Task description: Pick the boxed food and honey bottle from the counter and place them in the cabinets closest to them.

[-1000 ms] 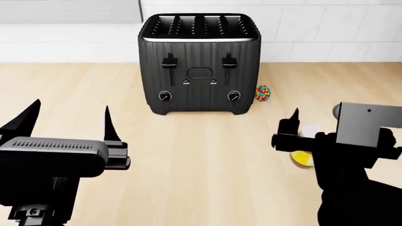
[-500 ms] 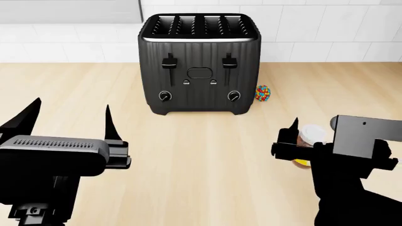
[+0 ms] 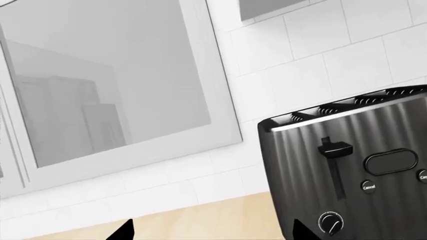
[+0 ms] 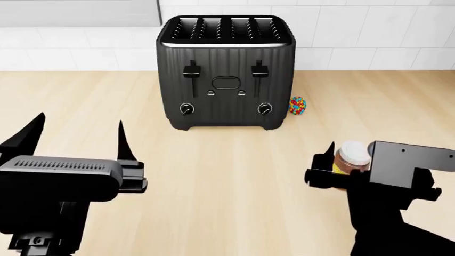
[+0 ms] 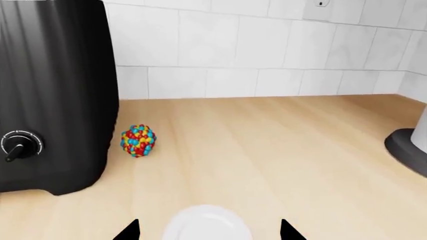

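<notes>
The honey bottle point(image 4: 350, 159), amber with a round white cap, stands on the beige counter point(image 4: 213, 176) at the right, in front of the toaster's right corner. My right gripper point(image 4: 348, 166) is open with a finger on either side of the bottle. In the right wrist view the white cap point(image 5: 207, 226) sits centred between the fingertips of the right gripper point(image 5: 208, 231), with a gap on both sides. My left gripper point(image 4: 80, 128) is open and empty above the counter's left side, and it also shows in the left wrist view point(image 3: 212, 232). The boxed food is out of view.
A black four-slot toaster point(image 4: 226, 72) stands at the back centre against the white tiled wall. A tiny multicoloured ball point(image 4: 297, 105) lies by its right foot. A dark rounded base point(image 5: 408, 150) sits further right. A glass-fronted cabinet door point(image 3: 107, 85) hangs left of the toaster.
My right gripper has come lower and nearer around the honey bottle, so the bottle now sits between its fingers. The left arm has not moved.
</notes>
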Controlling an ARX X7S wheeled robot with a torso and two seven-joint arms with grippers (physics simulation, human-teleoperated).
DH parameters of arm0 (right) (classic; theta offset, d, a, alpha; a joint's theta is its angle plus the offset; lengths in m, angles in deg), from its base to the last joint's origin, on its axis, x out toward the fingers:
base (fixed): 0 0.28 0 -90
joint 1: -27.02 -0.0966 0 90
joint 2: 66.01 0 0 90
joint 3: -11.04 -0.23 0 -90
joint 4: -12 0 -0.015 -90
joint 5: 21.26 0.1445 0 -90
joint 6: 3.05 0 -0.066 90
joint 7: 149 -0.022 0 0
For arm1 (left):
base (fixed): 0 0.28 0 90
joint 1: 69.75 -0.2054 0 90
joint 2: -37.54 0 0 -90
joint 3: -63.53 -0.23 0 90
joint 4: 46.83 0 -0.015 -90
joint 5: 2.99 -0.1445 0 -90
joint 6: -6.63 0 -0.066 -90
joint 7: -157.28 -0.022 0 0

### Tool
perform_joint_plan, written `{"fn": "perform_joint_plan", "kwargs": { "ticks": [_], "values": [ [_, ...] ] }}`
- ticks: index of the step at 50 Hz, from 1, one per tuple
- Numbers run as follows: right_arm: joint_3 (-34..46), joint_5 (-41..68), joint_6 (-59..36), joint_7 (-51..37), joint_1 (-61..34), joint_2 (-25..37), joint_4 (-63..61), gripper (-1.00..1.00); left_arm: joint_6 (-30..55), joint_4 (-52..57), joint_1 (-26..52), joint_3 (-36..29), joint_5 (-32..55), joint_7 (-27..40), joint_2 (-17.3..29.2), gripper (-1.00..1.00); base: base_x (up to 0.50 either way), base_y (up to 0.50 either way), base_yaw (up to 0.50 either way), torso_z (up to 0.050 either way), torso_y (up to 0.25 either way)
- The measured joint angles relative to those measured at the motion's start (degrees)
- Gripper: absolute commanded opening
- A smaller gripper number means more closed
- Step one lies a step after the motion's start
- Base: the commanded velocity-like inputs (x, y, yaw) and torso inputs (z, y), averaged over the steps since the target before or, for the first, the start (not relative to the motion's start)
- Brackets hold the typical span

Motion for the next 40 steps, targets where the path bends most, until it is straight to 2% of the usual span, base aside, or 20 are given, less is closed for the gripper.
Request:
{"fn": "perform_joint_plan", "kwargs": {
  "ticks": [31, 32, 40],
  "values": [
    [1.21, -4.32, 3.71, 2.82, 3.91, -2.29, 3.74, 1.0, 0.64, 0.3, 0.58, -0.19, 0.87, 0.74, 0.61, 1.0, 0.0, 0.0, 0.0, 0.0, 0.0],
    [1.21, -4.42, 3.79, 2.85, 3.99, -2.31, 3.77, -1.0, 0.72, 0.33, 0.67, -0.18, 0.96, 0.78, 0.62, 1.0, 0.0, 0.0, 0.0, 0.0, 0.0],
    [1.02, -5.13, 5.11, 2.33, 5.17, -1.99, 3.19, -1.0, 0.91, 0.49, 0.84, -0.19, 1.34, 1.07, 0.8, 1.0, 0.0, 0.0, 0.0, 0.0, 0.0]
  ]
}}
